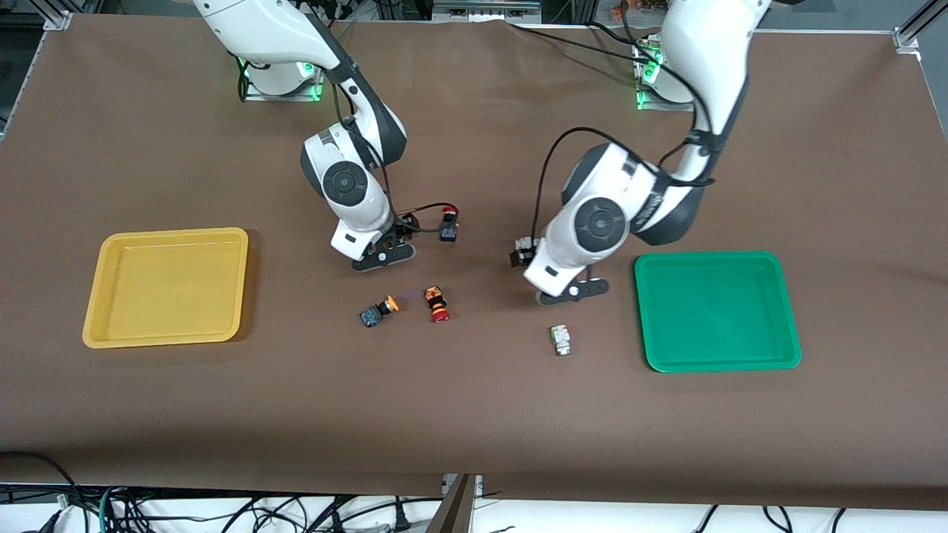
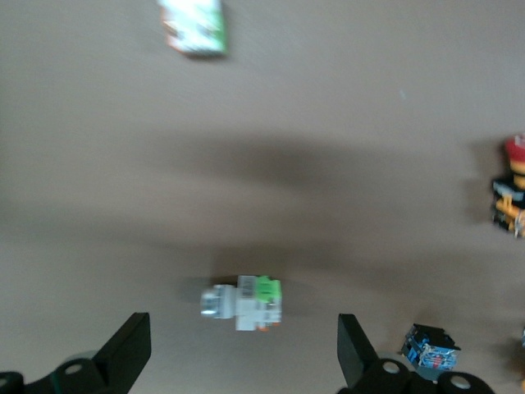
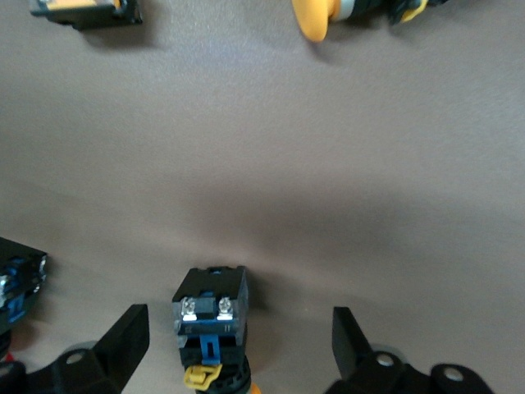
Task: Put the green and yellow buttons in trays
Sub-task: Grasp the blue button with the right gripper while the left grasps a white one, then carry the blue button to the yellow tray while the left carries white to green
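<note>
My left gripper (image 1: pixel 554 285) is open over a whitish-green button (image 2: pixel 242 302), which lies between its fingers (image 2: pixel 131 349) without touching them. That button shows partly beside the arm in the front view (image 1: pixel 524 250). A second whitish button (image 1: pixel 561 339) lies nearer the camera and also shows in the left wrist view (image 2: pixel 193 25). My right gripper (image 1: pixel 374 253) is open around a dark-bodied yellow-capped button (image 3: pixel 209 316), apart from both fingers (image 3: pixel 123 341). The other yellow-capped button (image 1: pixel 379 309) lies nearer the camera. The yellow tray (image 1: pixel 111 326) and the green tray (image 1: pixel 785 348) hold nothing.
Two red-capped switches lie between the arms: one (image 1: pixel 438 303) beside the free yellow button, one (image 1: pixel 449 223) farther back beside the right gripper. Brown cloth covers the table. The trays sit at each arm's end of the table.
</note>
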Controlling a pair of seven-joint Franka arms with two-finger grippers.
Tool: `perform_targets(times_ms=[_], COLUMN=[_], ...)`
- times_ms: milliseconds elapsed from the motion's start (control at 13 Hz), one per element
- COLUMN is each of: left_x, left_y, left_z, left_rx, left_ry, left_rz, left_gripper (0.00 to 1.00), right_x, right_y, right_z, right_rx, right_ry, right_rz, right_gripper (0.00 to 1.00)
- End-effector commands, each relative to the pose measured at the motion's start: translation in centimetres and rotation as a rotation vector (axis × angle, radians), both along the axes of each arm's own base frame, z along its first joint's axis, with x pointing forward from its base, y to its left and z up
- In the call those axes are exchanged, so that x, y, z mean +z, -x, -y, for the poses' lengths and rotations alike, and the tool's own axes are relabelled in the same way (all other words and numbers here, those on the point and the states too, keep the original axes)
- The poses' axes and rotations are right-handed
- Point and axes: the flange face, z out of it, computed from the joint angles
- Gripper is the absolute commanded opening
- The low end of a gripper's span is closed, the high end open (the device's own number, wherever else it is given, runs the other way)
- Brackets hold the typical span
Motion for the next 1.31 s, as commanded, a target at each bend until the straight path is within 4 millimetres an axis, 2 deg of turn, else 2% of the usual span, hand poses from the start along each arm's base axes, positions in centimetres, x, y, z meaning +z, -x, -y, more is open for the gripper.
perform_targets(times_ms=[0,77,231,385,462,615,692,846,1000,1231], left_x=[-2.1,-2.9,-4.5,-5.8,-6.2,-6.9,-7.6,-9.3,-9.8,-10.0], left_y=[1.6,2.3,3.5,3.2,3.5,4.9,5.7,6.8,6.6,5.4], left_z=[1.0,1.2,1.5,0.0,0.1,1.7,2.3,2.1,1.7,0.1], left_rx=[-0.176,-0.258,-0.499,-0.583,-0.597,-0.652,-0.688,-0.702,-0.728,-0.754], left_ry=[0.027,0.027,0.075,0.095,0.096,0.072,0.049,0.051,0.059,0.069], left_rz=[0.002,-0.001,-0.001,-0.011,-0.017,0.017,0.054,0.081,0.089,0.09], left_gripper=[1.0,1.0,1.0,1.0,1.0,1.0,1.0,1.0,1.0,1.0], right_x=[0.0,0.1,0.2,0.6,0.9,2.9,4.4,6.9,8.2,9.3], right_y=[0.8,0.9,0.9,0.7,0.6,-0.9,-2.3,-5.0,-7.3,-10.2], right_z=[-0.6,-0.8,-1.0,-1.1,-1.2,-0.5,1.0,4.0,8.1,16.1], right_rx=[-0.03,-0.026,-0.024,-0.024,-0.026,-0.029,-0.052,-0.11,-0.166,-0.199], right_ry=[-0.017,-0.017,-0.017,-0.022,-0.025,-0.035,-0.018,0.02,0.043,0.087], right_rz=[0.004,0.001,0.001,0.008,0.013,0.034,0.035,0.021,0.042,0.074], right_gripper=[0.63,0.36,0.0,0.0,0.0,0.0,0.0,0.0,0.0,0.0])
